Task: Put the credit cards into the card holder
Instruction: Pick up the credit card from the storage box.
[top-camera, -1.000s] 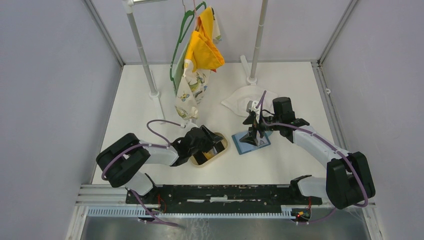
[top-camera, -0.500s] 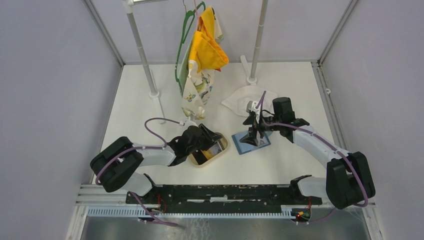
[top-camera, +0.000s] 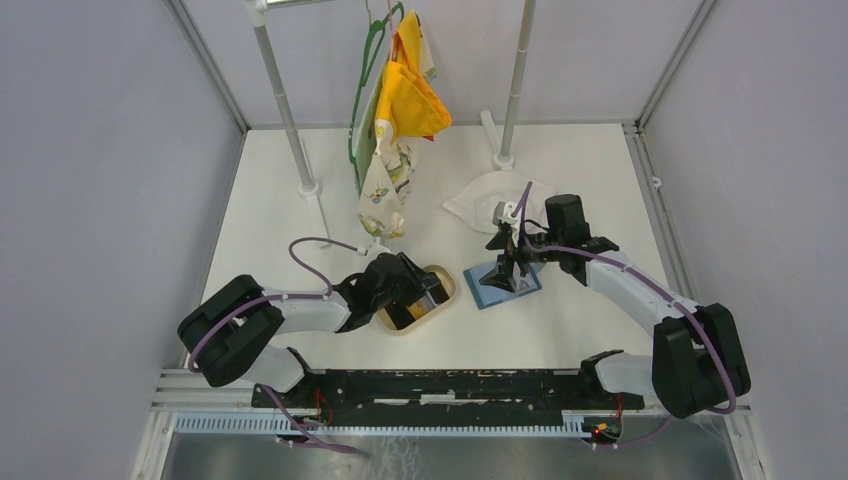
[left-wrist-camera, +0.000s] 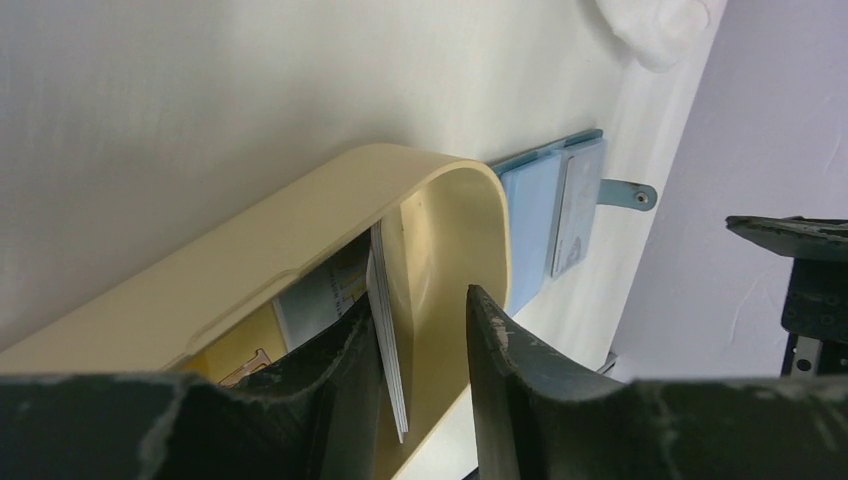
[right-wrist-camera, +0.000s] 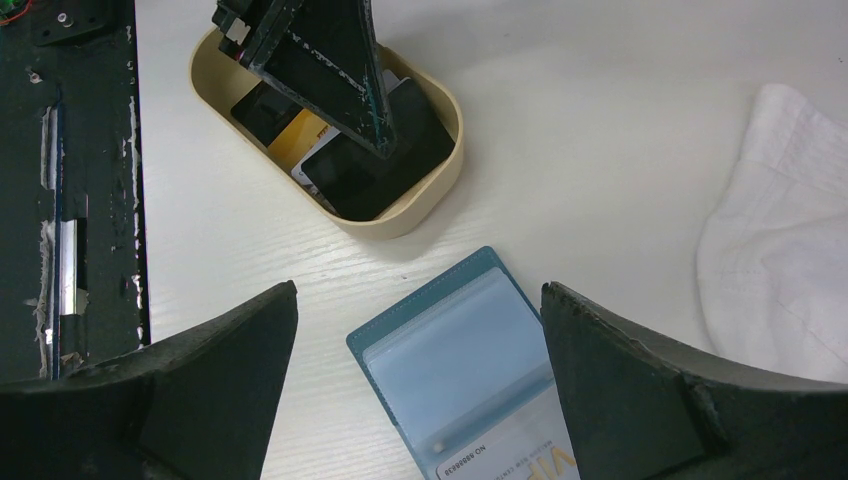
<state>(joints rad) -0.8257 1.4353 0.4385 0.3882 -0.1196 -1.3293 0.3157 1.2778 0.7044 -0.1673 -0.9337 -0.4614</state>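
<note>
The card holder (top-camera: 503, 279) lies opened flat on the table, blue with clear sleeves (right-wrist-camera: 470, 360), and a printed card (right-wrist-camera: 510, 462) shows in its right pocket. My right gripper (right-wrist-camera: 418, 300) hovers open just above it, a finger on each side. The credit cards (right-wrist-camera: 350, 180) lie dark in the tan oval tray (right-wrist-camera: 425, 215), over a yellow card. My left gripper (left-wrist-camera: 420, 300) reaches into that tray (left-wrist-camera: 300, 230). One thin card (left-wrist-camera: 388, 340) stands on edge against its left finger (left-wrist-camera: 340, 380), and a gap separates it from the right finger (left-wrist-camera: 510, 390).
A white cloth (top-camera: 495, 200) lies behind the card holder. Yellow and printed clothes hang on a green hanger (top-camera: 395, 110) between two rack posts (top-camera: 300, 150). The black rail (top-camera: 430, 385) runs along the near edge.
My left gripper has narrowed its jaws inside the tray and the arm has shifted slightly left. The hanging clothes sway. The right arm has not moved.
</note>
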